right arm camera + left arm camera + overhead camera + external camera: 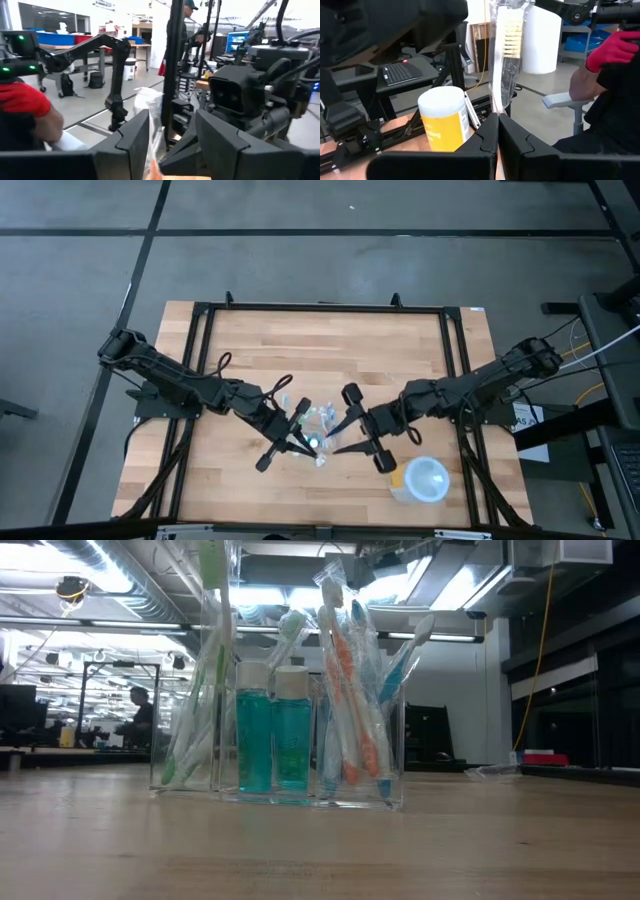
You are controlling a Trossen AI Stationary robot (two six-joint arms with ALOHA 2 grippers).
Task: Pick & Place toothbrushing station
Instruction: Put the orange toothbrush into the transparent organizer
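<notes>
Gripping a wrapped toothbrush (506,45) between its closed fingers, the left gripper (305,442) hung over the middle of the wooden table (330,350), directly above the toothbrushing station (318,423). The left wrist view showed that brush standing upright in clear film, bristle head uppermost, with a white and yellow container (444,118) beyond it; the overhead view placed the same container (422,479) near the table's front edge, right of centre. The right gripper (342,432) stood just right of the station with its fingers apart, and no view showed anything held between them.

The station, a clear rectangular holder (278,755), rested upright on the table at mid-width. In the low view its long axis ran left to right across the picture, open side up. That view alone revealed the contents: green brushes (190,745) in the left compartment, two teal bottles (273,735) with white caps in the middle, and orange and blue wrapped brushes (352,710) on the right, all pointing upward. From overhead the holder was only a pale glint between the two grippers, its axis not readable.

The wrist views showed the room: a person's red sleeve (614,49) and a laptop (399,73).
</notes>
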